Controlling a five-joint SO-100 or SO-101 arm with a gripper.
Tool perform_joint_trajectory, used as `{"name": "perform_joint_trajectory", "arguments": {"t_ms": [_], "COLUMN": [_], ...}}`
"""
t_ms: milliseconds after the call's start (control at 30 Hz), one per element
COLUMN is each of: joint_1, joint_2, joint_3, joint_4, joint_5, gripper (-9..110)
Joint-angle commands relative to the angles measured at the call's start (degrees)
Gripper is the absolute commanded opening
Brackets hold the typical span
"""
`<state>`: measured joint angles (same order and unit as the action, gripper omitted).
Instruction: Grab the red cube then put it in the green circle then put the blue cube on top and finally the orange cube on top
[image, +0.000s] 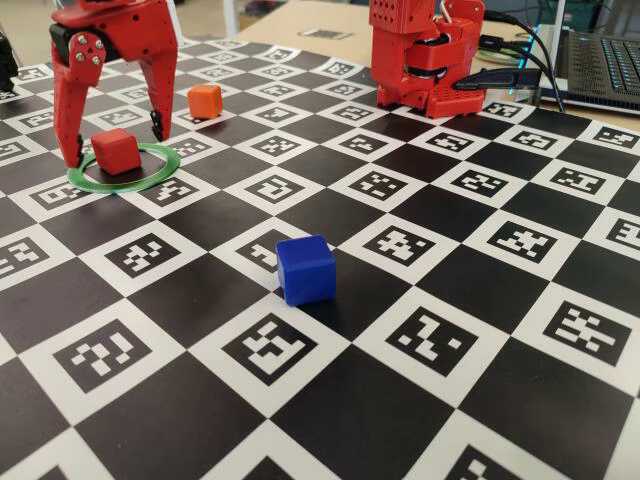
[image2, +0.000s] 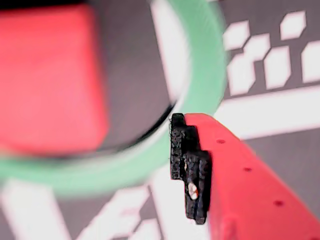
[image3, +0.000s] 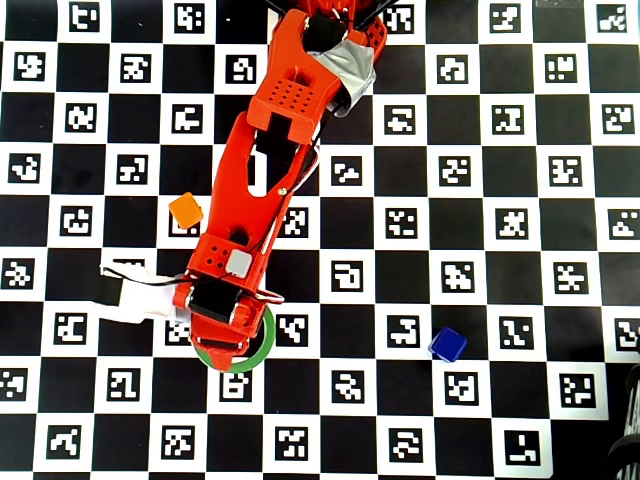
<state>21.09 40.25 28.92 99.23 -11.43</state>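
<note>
Nearest the fixed camera, the blue cube (image: 305, 268) sits alone on the checkered marker mat (image: 420, 240), well apart from everything else and untouched. Farther back on the left of that view, the red cube (image: 116, 151) rests inside the green circle (image: 150, 180), a little off centre toward the ring's left side, and the gripper (image: 112, 146) stands over it with its jaws spread wide — one finger down outside the ring's left edge, the other near the ring's far rim, neither touching the cube. The wrist view agrees: the red cube fills the upper left, clear of the dark finger pad (image2: 190, 170), with the ring's band running between them. Beyond the ring lies the orange cube (image: 205, 100), just behind the right finger and near it. The first placement looks done, so the likely next step is to lift clear and go for the blue cube. The risk lies in that lift — a fingertip low against the thin ring could drag it sideways and take the red cube along, or a swing backward could knock the orange cube. From above, the arm (image3: 270, 160) hides the ring's centre, so the cube's exact seating cannot be checked there.
</note>
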Motion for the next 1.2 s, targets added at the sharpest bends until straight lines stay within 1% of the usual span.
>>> {"name": "perform_joint_trajectory", "arguments": {"t_ms": [0, 267, 567, 700, 867, 1167], "joint_1": [-1.85, -8.09, -20.57, -27.25, -34.45, -41.75], "joint_2": [14.94, 29.53, 40.69, 41.57, 38.58, 30.85], "joint_3": [-5.63, 6.42, 20.65, 24.43, 25.93, 26.63], "joint_4": [5.27, 6.24, 5.10, 3.43, 0.26, -7.82], "joint_5": [1.93, 6.42, 11.16, 14.33, 18.98, 26.02], "gripper": [44, 44, 44, 44, 45, 48]}}
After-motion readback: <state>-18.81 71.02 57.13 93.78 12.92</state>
